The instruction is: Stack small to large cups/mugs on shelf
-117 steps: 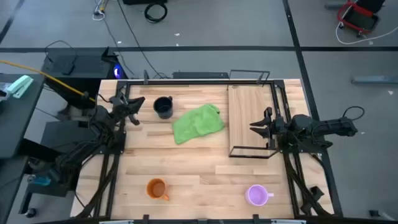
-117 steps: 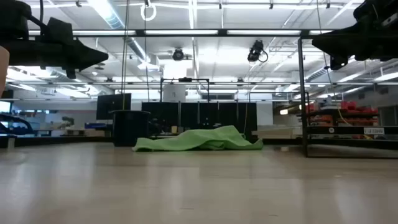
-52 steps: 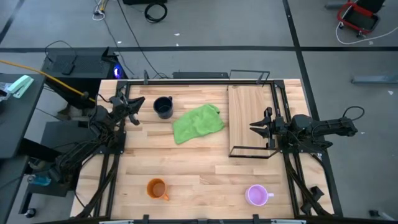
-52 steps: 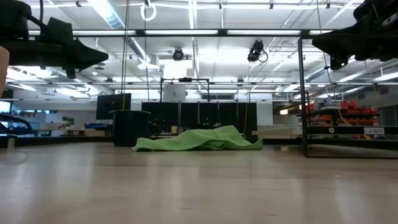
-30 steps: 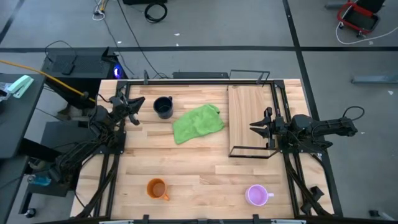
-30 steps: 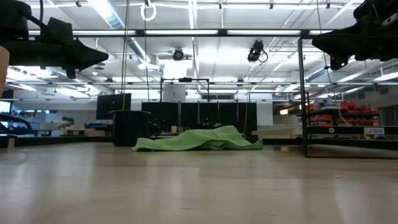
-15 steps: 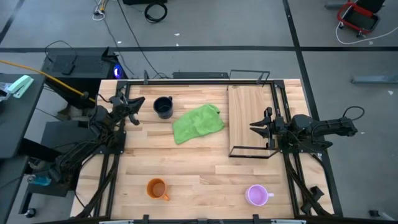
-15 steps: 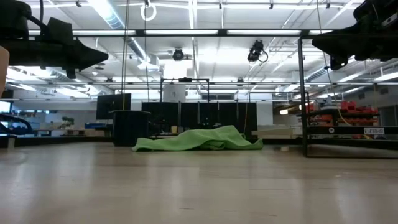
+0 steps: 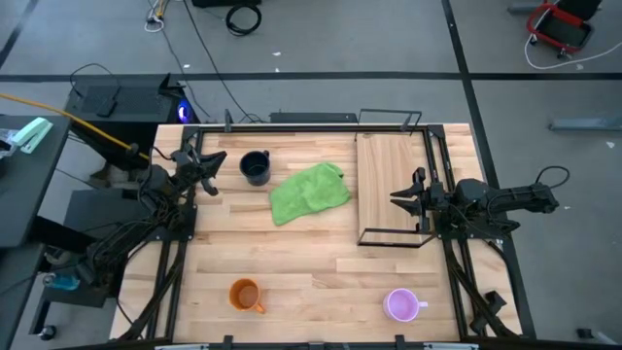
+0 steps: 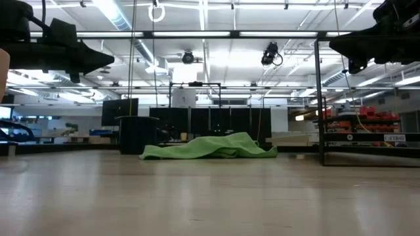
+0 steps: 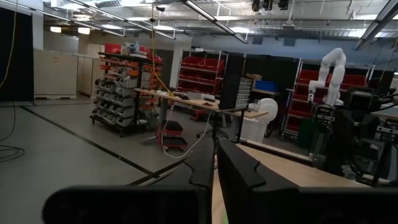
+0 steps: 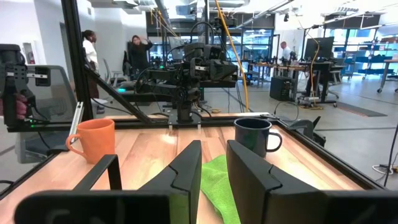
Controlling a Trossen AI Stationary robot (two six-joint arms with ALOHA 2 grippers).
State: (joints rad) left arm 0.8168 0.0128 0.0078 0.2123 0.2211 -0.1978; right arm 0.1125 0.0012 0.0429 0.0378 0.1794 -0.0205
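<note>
At the near edge of the counter [image 9: 321, 267], well away from both tools, stand the orange mug [image 9: 244, 294] on the left side and the purple mug [image 9: 401, 305] on the right side; they are far apart from each other. The right tool [image 9: 401, 197] hangs over the near part of the shelf [image 9: 389, 165], pointing toward the left arm, and its two fingers [image 12: 186, 168] stand a little apart, so it is slightly open and grips nothing. The shelf is a pale wooden board with a thin black wire frame, and no mug is on it. The green cloth [image 9: 309, 192] lies crumpled between the two tools, just beside the shelf. The dark mug [image 9: 256, 167] stands near the left tool [image 9: 212, 163], between this tool and the cloth, at the far side of the counter. The left tool has its fingers [image 11: 242, 171] almost together with only a thin gap, and it is empty. In the right wrist view, people [image 12: 90, 43] stand in the room behind the counter.
</note>
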